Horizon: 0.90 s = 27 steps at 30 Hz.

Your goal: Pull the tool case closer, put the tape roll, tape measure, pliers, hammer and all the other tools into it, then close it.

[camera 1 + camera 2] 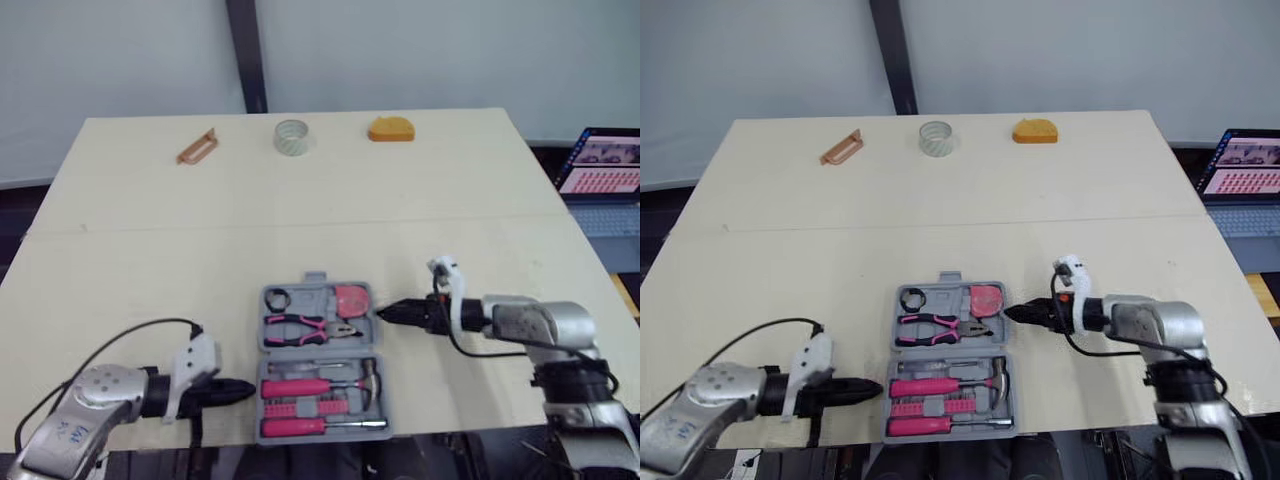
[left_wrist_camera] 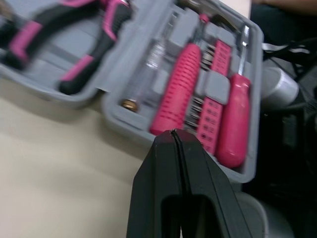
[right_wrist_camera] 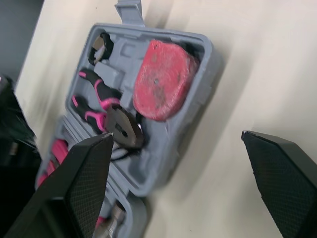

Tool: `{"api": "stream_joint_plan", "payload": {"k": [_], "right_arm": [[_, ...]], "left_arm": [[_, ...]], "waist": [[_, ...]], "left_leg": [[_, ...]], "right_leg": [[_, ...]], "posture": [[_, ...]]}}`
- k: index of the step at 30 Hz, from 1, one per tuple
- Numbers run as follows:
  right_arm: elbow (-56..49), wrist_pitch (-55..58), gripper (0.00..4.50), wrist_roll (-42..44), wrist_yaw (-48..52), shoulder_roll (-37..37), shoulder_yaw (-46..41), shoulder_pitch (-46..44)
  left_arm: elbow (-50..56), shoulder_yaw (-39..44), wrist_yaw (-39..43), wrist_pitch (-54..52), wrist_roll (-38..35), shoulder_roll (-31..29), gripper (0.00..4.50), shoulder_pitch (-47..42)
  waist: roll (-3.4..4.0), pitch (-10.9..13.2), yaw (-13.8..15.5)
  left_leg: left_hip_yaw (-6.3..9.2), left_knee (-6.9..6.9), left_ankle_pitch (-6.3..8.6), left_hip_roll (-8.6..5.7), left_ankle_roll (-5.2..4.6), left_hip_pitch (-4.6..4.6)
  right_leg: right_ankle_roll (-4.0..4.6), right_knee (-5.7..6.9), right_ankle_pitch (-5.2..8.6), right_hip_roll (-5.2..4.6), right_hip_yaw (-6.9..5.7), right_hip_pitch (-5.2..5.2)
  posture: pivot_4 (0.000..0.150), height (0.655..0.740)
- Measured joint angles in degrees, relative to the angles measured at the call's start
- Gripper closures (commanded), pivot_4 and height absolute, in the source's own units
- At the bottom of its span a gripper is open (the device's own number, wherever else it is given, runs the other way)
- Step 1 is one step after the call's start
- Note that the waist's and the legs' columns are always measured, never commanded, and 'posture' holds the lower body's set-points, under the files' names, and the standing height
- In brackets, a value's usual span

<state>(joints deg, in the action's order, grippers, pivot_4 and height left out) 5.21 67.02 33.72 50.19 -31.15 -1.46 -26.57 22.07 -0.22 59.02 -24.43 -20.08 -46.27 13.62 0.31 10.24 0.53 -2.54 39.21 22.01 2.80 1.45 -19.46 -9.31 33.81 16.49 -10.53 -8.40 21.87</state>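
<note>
The grey tool case (image 1: 263,350) lies open near the table's front edge. Its far half holds a small black ring (image 1: 277,298), a pink tape measure (image 3: 163,79) and pink-handled pliers (image 1: 310,327). Its near half holds a pink-handled hammer (image 2: 181,84), a bit strip and a pink screwdriver (image 2: 235,119). My left gripper (image 1: 250,390) is shut, its tip just left of the case's near half. My right gripper (image 3: 176,135) is open, level with the tape measure, just off the case's right wall (image 3: 208,54), holding nothing.
Along the table's far edge lie a brown handle-shaped piece (image 1: 197,146), a clear tape roll (image 1: 292,136) and an orange object (image 1: 390,129). A laptop (image 1: 600,165) stands beyond the right edge. The case sits close to the front edge.
</note>
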Motion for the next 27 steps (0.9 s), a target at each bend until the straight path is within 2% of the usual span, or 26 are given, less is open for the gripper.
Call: {"api": "stream_joint_plan", "payload": {"k": [10,27], "right_arm": [[8.6,3.3,0.05,-0.1,-4.3,5.6,-0.2,-6.3],[11.1,1.8,0.05,0.7,-4.5,10.5,-1.6,-6.8]], "left_arm": [[-2.9,-7.1,-1.9,8.7,6.0,2.3,4.50,-0.8],[-7.0,-8.7,-1.9,13.9,6.4,2.6,4.50,-1.4]], "waist": [[0.09,-0.1,-0.7],[0.21,-0.2,-2.3]], "left_leg": [[-0.31,-0.06,-0.01,0.00,0.02,0.01],[-0.71,-0.29,-0.01,0.01,0.02,0.14]], "right_leg": [[0.00,0.14,0.00,0.00,0.19,0.26],[-0.01,0.31,0.00,0.02,0.55,0.58]], "posture": [[0.150,0.7400],[0.150,0.7400]]}}
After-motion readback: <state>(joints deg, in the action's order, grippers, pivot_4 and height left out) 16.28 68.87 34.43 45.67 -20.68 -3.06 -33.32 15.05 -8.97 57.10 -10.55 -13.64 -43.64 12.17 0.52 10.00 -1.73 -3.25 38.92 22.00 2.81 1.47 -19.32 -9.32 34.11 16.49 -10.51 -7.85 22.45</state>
